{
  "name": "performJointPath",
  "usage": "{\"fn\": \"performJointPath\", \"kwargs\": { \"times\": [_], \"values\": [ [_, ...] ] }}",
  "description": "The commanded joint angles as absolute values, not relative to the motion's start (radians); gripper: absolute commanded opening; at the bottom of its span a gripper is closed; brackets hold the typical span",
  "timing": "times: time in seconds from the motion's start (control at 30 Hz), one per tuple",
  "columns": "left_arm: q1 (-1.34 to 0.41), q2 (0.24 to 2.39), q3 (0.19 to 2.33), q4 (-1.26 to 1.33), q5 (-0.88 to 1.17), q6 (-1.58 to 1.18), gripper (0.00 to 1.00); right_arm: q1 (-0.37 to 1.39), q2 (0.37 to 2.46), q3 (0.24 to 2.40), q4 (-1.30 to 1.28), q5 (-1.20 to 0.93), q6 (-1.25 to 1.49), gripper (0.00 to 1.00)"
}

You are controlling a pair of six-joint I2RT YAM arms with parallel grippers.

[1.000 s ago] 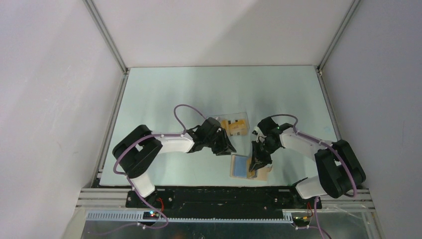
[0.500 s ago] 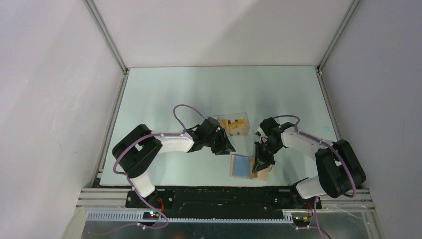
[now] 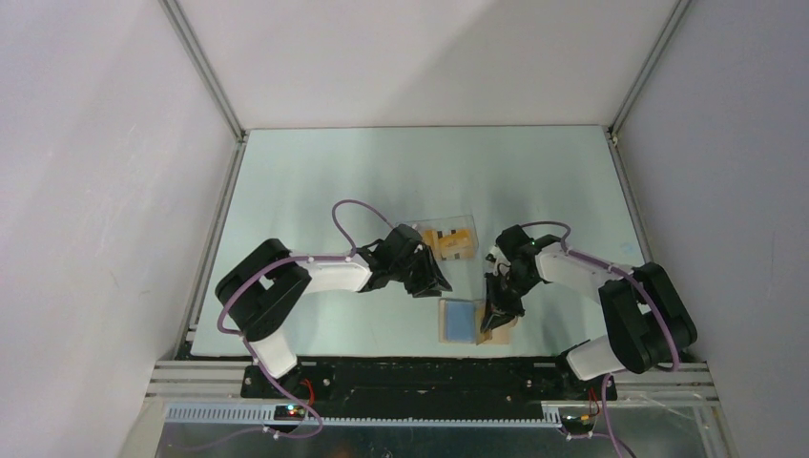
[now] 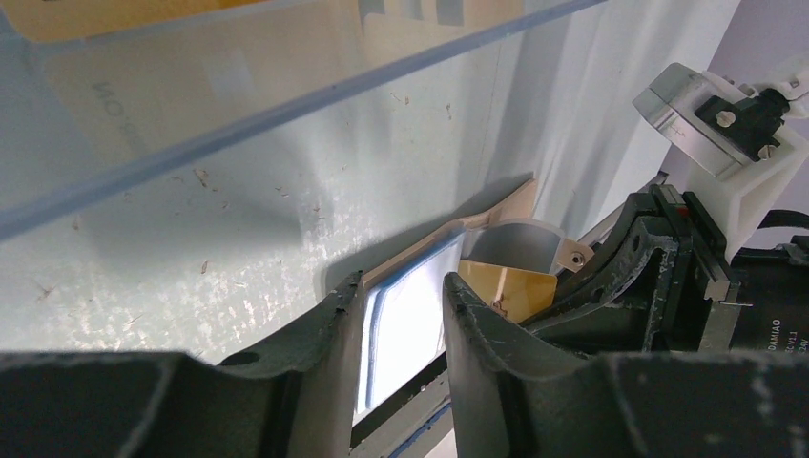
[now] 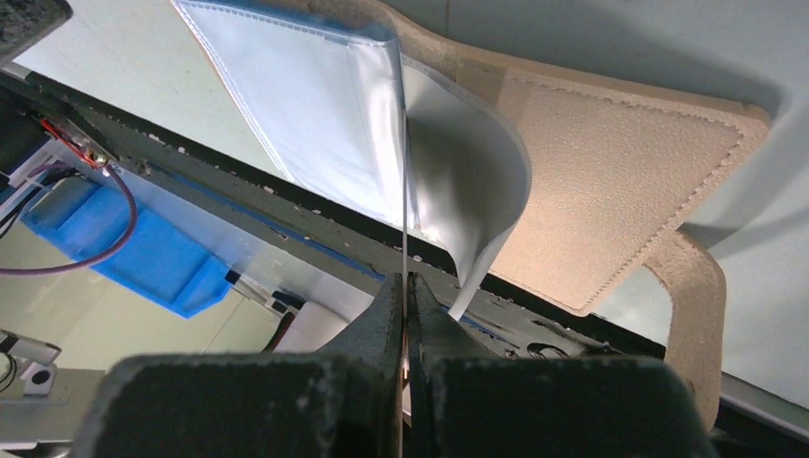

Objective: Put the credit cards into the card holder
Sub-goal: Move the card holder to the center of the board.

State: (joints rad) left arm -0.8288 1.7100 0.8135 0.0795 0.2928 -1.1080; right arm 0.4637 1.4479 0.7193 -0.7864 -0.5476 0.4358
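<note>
Top external view shows one pale green counter [image 3: 324, 191] carrying everything, with two arms reaching in from its near edge. One clear, shallow plastic tray [image 3: 467, 224] sits around the middle of the counter, rather closer to the near edge than the far one. One small tan folding card holder with light blue inner panels [image 3: 460, 320] lies open close to the near edge, a little right of centre.

The left tool [image 3: 432, 284] hovers between the tray and the card holder, its jaws partly apart with nothing between them. The right tool [image 3: 494, 317] is down at the card holder's right side, jaws pinched fully together on one thin orange-yellow credit card [image 4: 506, 288], which stands on edge against a bowed-up clear, greyish plastic flap.

More orange-yellow credit cards with dark marks [image 3: 448, 243] lie in the tray; they overlap, so their number cannot be told.

Judging by looks, each card is light, stiff and slick. It is best pinched flat near one short end, leaving the other end free to enter a pocket. The holder looks soft and very light. It would likely slide or buckle under a push, so pressing down its tan outer flap near the edge should steady it.
</note>
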Motion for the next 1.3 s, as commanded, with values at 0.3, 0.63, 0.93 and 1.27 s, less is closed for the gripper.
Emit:
{"fn": "performJointPath", "kwargs": {
  "times": [0.3,0.63,0.93,1.27],
  "values": [
    [-0.825,1.717,0.817,0.078,0.296,-1.113,0.41,0.474,1.427,0.771,-0.789,-0.625,0.400,0.00],
    [-0.825,1.717,0.804,0.078,0.306,-1.119,0.41,0.472,1.490,0.768,-0.812,-0.545,0.394,0.00],
    [-0.824,1.719,0.783,0.077,0.323,-1.127,0.41,0.500,1.502,0.768,-0.771,-0.624,0.365,0.00],
    [-0.825,1.728,0.777,0.070,0.329,-1.131,0.41,0.508,1.444,0.773,-0.808,-0.621,0.358,0.00]
  ]
}}
